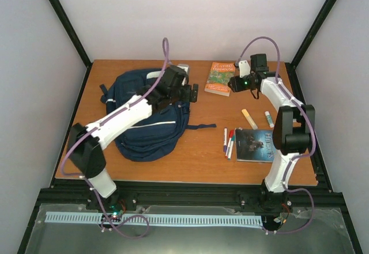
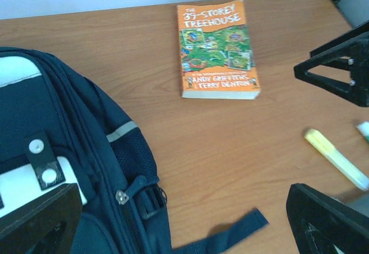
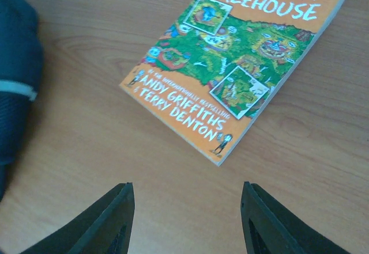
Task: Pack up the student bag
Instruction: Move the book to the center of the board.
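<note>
Packing day, barely begun by our reading: the student bag [image 1: 144,121] lies flat at 9 o'clock on the table [image 1: 196,165], and we cannot tell whether its zip is undone. Everything meant for it sits outside. An orange paperback [image 1: 219,78] rests at 12 o'clock near the far edge, just beside the bag's top. A yellow highlighter [image 1: 249,118] and a small white stick [image 1: 269,118] lie at 3 o'clock, and a cluster of markers [image 1: 229,143] and a dark book [image 1: 255,146] at 4 o'clock. The right gripper [image 3: 187,192] hovers at the paperback's near edge, jaws spread and holding nothing. The left gripper [image 1: 194,93] hangs over the bag's upper right corner, likewise spread wide and empty. We judge all the loading is left to do, likely starting with the paperback.
</note>
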